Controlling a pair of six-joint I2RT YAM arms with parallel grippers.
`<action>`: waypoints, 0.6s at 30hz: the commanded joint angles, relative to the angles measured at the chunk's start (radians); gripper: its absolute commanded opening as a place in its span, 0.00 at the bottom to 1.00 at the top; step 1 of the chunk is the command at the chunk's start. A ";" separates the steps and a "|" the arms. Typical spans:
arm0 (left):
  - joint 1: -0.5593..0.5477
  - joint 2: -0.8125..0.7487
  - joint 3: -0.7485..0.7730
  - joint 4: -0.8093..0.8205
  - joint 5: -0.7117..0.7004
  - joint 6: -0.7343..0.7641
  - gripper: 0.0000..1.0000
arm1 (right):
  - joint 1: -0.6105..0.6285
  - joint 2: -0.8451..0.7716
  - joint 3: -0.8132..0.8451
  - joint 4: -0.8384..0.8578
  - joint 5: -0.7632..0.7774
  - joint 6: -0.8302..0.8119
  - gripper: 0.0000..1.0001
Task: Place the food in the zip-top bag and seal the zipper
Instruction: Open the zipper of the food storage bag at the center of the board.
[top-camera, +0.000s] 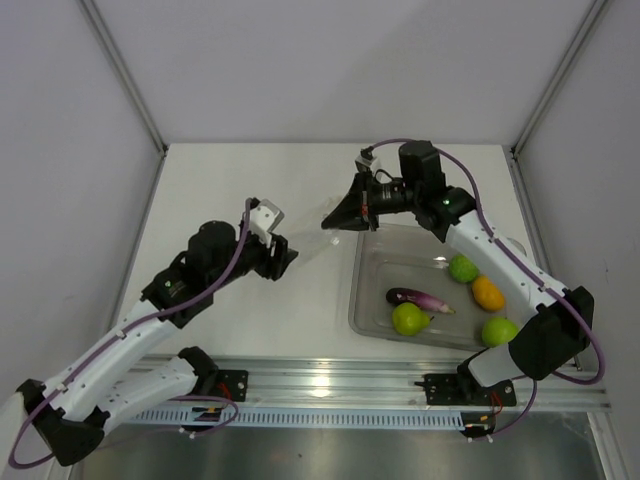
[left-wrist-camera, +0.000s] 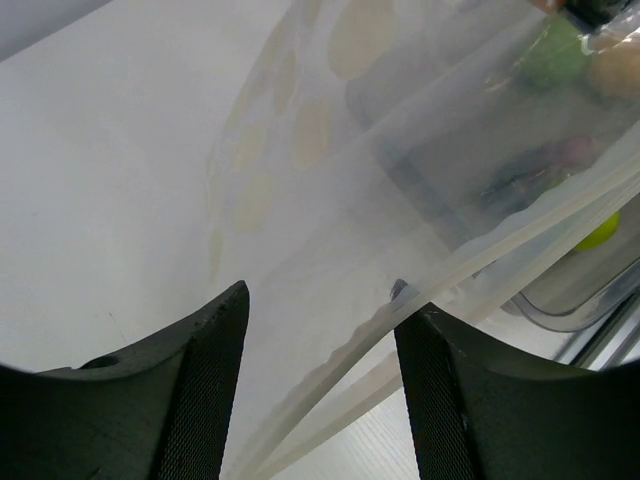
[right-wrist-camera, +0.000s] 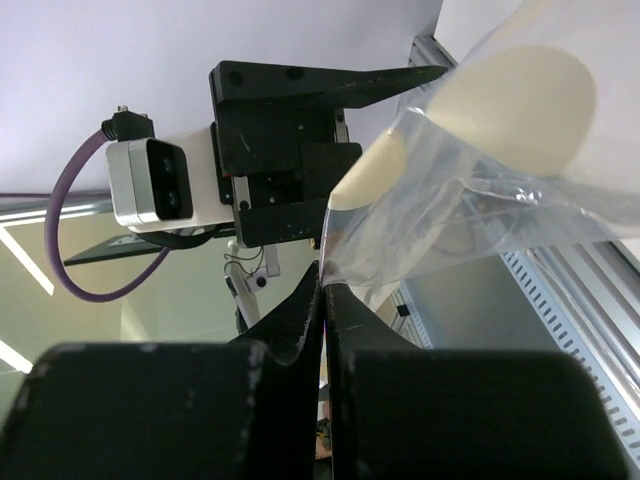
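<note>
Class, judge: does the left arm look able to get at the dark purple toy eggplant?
Probably not directly: the clear dotted plastic bag, pinched by the right gripper, hangs between the open left gripper and the clear rigid tub holding the eggplant.

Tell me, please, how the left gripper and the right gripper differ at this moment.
The left gripper stands open, jaws well apart; the right gripper is shut. The right gripper pinches an edge of the zip-top bag, while the left gripper grips nothing, the bag's edge only appearing to pass between its jaws. Both hang above the table, left of the clear tub, pointing toward each other.
</note>
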 joint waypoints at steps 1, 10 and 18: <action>-0.007 -0.060 0.003 0.026 0.000 0.007 0.63 | -0.006 -0.013 0.043 -0.035 -0.023 -0.037 0.00; -0.007 -0.112 -0.008 0.036 -0.014 0.010 0.61 | 0.014 -0.030 0.028 0.011 -0.026 -0.001 0.00; -0.009 -0.089 -0.011 0.039 0.118 -0.022 0.63 | 0.030 -0.025 0.033 0.055 -0.014 0.061 0.00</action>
